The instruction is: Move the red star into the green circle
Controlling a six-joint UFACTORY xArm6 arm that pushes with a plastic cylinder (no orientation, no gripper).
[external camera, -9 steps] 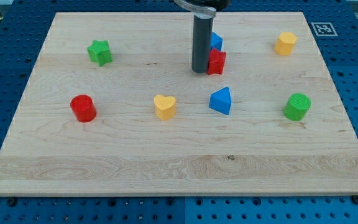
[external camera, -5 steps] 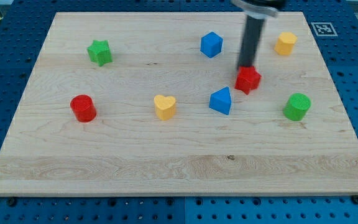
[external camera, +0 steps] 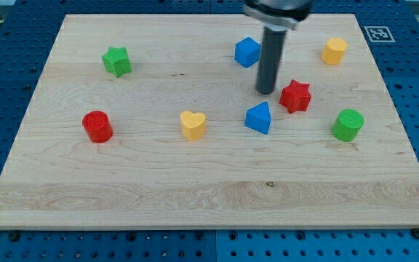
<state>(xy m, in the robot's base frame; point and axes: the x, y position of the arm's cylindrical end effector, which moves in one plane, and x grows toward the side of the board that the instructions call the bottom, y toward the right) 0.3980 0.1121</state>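
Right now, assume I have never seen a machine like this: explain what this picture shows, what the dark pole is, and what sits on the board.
This is a single camera picture looking down at a slant on a wooden board. The dark pole is the end of a robot arm. It has no pincer and holds nothing; it only pushes things by sliding my tip along the board.

On the board lie small blocks: a red star just to the view's right of my tip, with a small gap between them; a green circle further right and lower; a blue triangle-like block just below my tip; a blue cube; a yellow heart; a yellow block; a red cylinder; and a green star.
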